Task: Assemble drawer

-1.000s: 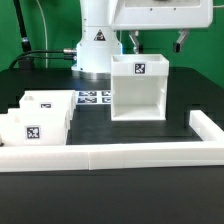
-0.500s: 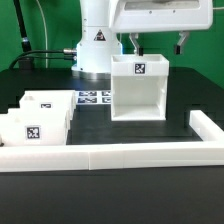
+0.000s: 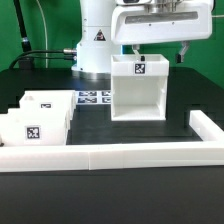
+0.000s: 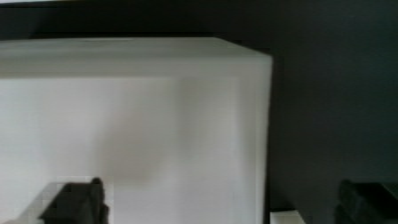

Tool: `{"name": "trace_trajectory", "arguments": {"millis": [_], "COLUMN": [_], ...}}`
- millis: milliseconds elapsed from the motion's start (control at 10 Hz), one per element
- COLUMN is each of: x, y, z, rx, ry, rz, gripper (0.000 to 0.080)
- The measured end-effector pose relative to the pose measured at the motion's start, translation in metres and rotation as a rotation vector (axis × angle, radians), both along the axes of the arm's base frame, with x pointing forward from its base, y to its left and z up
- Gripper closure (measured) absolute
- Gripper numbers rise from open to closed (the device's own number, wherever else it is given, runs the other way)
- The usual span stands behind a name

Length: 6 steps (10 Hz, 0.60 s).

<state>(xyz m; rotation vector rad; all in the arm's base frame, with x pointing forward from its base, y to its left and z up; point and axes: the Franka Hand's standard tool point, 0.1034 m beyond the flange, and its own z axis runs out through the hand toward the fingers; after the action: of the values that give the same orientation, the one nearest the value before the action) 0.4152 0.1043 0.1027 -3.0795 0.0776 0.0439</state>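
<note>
Change since earlier: the gripper [image 3: 157,54] has come lower over about a second, so the hand's pale body now sits closer to the top of the housing [image 3: 138,95]; nothing on the table [image 3: 150,195] has shifted.
Jaws: spread wide and holding nothing. In the wrist view the gripper [image 4: 217,200] shows one of its fingers [image 4: 75,200] at each side of the housing's right edge, with a dark gap between the right pad and that edge.
Arm pose: the hand points straight down, with the fingers [image 3: 183,55] hanging level with the housing's top edge. One is outside the wall on the 3 o'clock side and the other looks to be behind the box towards 12 o'clock.
Why so held: the wide spread looks meant to clear the box's side wall, probably ahead of a grasp or a nudge on it. Which of the two I cannot tell.
Housing place: upright just past table centre towards 1 o'clock in the exterior view, open face turned to 6 o'clock, ready to take a tray.
Small trays [image 3: 38,120]: two, side by side at 8 to 9 o'clock, well apart from the housing and not yet inserted.
Marker board [image 3: 93,98]: flat between the trays and the housing.
Border wall [image 3: 110,160]: runs along 6 o'clock and turns up at 3 to 4 o'clock, probably a stop to push parts against.
Progress: early, by my reading.
</note>
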Motion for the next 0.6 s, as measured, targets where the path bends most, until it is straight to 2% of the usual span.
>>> {"name": "trace_trajectory", "arguments": {"millis": [200, 300, 400, 500, 600], "x": [-0.0002, -0.0002, -0.0002, -0.0002, -0.0002], "y": [-0.0002, -0.0002, -0.0002, -0.0002, -0.0002], "z": [-0.0002, -0.0002, -0.0002, -0.0002, -0.0002], "rx": [0.000, 0.000, 0.000, 0.000, 0.000], "ry": [0.000, 0.000, 0.000, 0.000, 0.000], "rz": [0.000, 0.000, 0.000, 0.000, 0.000], "gripper": [0.0393, 0.0393, 0.0576, 0.0708, 0.0708]}}
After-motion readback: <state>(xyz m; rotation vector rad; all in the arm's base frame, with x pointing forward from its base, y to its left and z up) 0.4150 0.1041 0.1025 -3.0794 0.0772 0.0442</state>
